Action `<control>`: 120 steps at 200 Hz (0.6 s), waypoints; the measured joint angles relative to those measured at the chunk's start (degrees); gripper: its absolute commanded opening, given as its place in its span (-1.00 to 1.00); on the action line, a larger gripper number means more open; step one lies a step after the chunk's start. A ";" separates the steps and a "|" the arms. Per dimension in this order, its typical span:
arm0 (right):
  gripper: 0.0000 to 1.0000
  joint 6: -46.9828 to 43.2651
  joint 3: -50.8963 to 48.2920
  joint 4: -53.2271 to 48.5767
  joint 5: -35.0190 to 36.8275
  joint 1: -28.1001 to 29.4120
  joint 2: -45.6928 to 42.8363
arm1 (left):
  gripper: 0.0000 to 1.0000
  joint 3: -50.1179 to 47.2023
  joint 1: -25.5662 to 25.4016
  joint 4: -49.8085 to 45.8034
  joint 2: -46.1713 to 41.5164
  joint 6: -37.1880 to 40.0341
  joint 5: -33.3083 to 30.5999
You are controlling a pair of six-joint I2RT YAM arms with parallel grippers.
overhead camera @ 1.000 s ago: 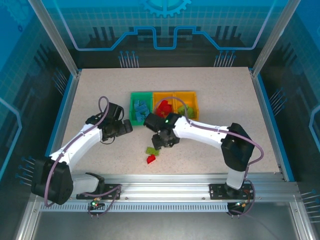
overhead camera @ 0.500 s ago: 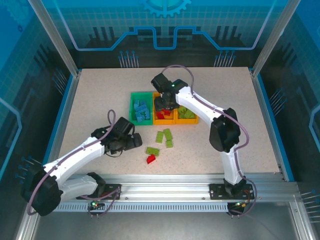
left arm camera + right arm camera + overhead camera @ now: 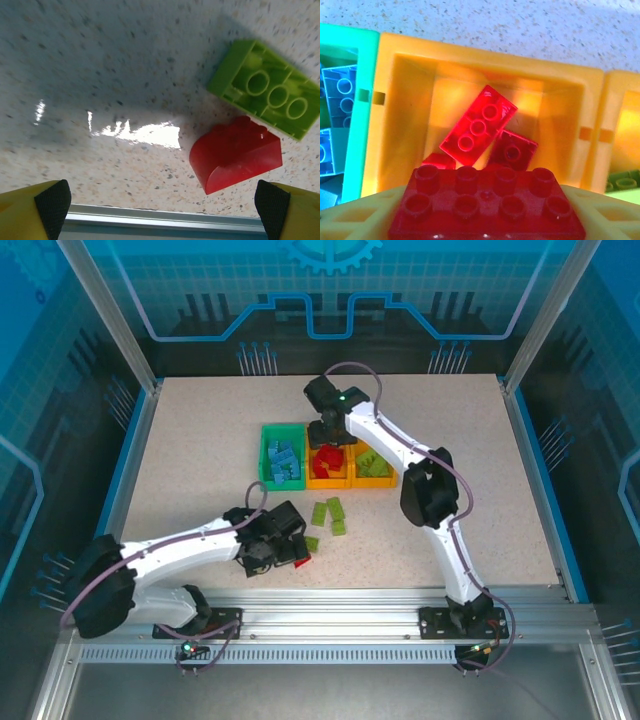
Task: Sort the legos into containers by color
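My right gripper point(image 3: 328, 440) hangs over the middle orange container point(image 3: 328, 483), opening around a red two-by-four lego point(image 3: 487, 207) that lies flat between its yellow fingers point(image 3: 350, 220). Below it the middle container point(image 3: 410, 100) holds several red legos point(image 3: 477, 125). The green container point(image 3: 264, 455) holds blue legos point(image 3: 340, 95), and the right orange container point(image 3: 392, 465) holds lime ones. My left gripper point(image 3: 290, 558) is open low over the table. A small red curved lego point(image 3: 235, 160) lies between its pads point(image 3: 50, 205), nearer the right one. A lime lego point(image 3: 265, 95) lies upside down just beyond.
Three loose lime legos point(image 3: 332, 513) lie on the table in front of the containers, and another point(image 3: 310, 542) lies beside the red one. The table's metal front edge point(image 3: 160, 220) runs close behind my left fingers. Blue rails bound the table's sides.
The right arm swung from the table's middle up to the containers and now hovers over the middle one. The left arm reached back and right, down to the small red lego.
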 measured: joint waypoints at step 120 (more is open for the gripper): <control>0.86 -1.27 -11.47 3.67 -3.06 -0.46 -11.72 | 0.97 4.11 -2.27 3.96 7.78 -9.62 1.05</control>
